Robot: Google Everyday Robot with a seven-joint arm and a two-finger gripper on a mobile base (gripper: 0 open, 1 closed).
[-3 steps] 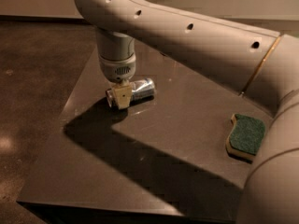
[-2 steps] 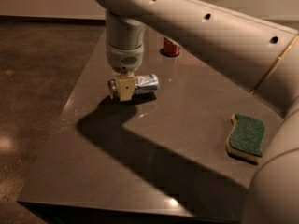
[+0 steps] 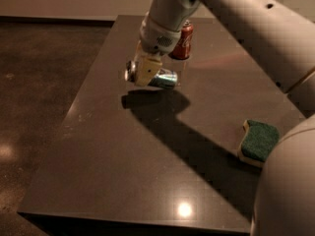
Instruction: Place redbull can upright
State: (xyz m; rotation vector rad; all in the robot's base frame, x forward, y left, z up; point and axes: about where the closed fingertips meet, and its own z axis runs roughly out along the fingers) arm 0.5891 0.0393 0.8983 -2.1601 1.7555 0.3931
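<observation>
The redbull can [image 3: 165, 78] is slim, silver and blue. It lies on its side in the air, held a little above the dark table [image 3: 113, 146], with its shadow below it. My gripper [image 3: 142, 73] is shut on the can near its silver end, its cream fingers [image 3: 146, 70] wrapped across the can's left part. The arm comes in from the upper right.
A red Coca-Cola can [image 3: 182, 42] stands upright just behind the gripper. A green-and-yellow sponge [image 3: 258, 141] lies at the table's right edge. The table's left and front edges drop to a dark floor.
The gripper has lifted the redbull can off the table and carried it up, still lying sideways. The arm has swung back, uncovering the red can.
</observation>
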